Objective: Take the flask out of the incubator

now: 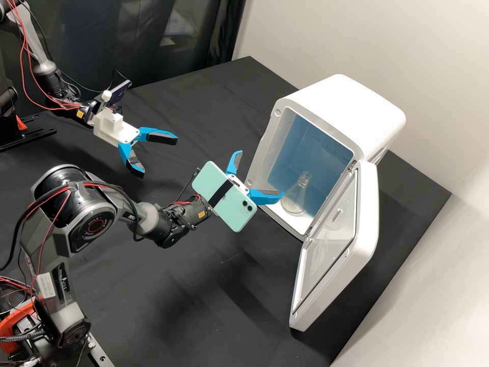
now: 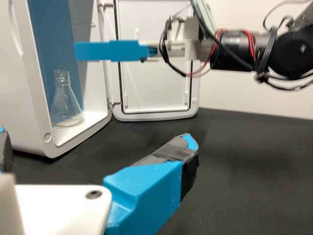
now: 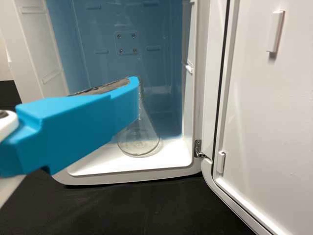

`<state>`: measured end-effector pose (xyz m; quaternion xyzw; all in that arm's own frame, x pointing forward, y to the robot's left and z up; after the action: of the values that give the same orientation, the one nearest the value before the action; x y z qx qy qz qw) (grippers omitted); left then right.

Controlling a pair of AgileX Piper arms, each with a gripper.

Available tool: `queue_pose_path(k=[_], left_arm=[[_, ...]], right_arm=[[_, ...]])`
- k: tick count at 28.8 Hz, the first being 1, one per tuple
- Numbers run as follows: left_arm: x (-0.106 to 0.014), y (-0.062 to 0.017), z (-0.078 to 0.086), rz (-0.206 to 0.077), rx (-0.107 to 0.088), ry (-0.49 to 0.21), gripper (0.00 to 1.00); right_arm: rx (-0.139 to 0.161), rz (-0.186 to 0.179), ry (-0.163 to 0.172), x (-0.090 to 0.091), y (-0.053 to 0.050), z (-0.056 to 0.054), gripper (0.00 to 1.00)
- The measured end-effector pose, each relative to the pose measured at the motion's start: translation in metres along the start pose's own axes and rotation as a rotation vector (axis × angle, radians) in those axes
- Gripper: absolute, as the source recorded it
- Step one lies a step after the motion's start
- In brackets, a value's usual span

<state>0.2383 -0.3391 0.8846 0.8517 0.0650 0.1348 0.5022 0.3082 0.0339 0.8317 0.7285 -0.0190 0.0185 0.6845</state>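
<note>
Flask [image 1: 300,193] upright on the floor of the open incubator [image 1: 346,102], just ahead of the right hand [image 1: 261,173], which hangs at the mouth of the box with its blue fingers spread wide and nothing between them. The door [image 1: 351,229] stands swung out close beside that hand. The step in hand looks to be the reach-in. I would go in straight and level, keeping both fingers clear of the rim and the door, then straddle the narrow neck and press together gently, since smooth sloping glass is likely to slip. A small lift before drawing back should stop the base dragging. The left hand [image 1: 157,155] is also spread and holds nothing. It hangs well behind the right hand, over the worktop [image 1: 204,285], a black matte surface. A white wall [image 1: 433,61] rises behind the incubator and a dark curtain [image 1: 153,35] closes the far side.
</note>
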Motion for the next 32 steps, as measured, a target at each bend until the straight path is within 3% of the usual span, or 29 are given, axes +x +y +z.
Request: queue_pose_path(k=[11,16,20,22,28,32], left_arm=[[-0.002,-0.0002,0.0,-0.007,0.012,-0.014,1.0],[-0.003,0.0011,0.0,-0.002,0.014,-0.014,1.0],[-0.003,0.0024,0.0,0.003,0.016,-0.015,1.0],[-0.003,0.0036,0.0,0.008,0.017,-0.016,1.0],[-0.003,0.0044,0.001,0.016,0.017,-0.02,1.0],[-0.003,0.0043,0.001,0.016,0.017,-0.022,1.0]], right_arm=[[0.005,0.006,0.004,0.0,0.001,0.0,1.0],[0.0,0.02,0.006,0.004,-0.006,0.011,1.0],[-0.009,-0.006,-0.076,0.011,-0.018,0.036,1.0],[-0.019,-0.013,-0.102,0.015,-0.02,0.043,1.0],[-0.049,-0.002,-0.126,0.033,-0.023,0.05,1.0],[-0.054,0.029,-0.133,0.044,-0.019,0.049,1.0]])
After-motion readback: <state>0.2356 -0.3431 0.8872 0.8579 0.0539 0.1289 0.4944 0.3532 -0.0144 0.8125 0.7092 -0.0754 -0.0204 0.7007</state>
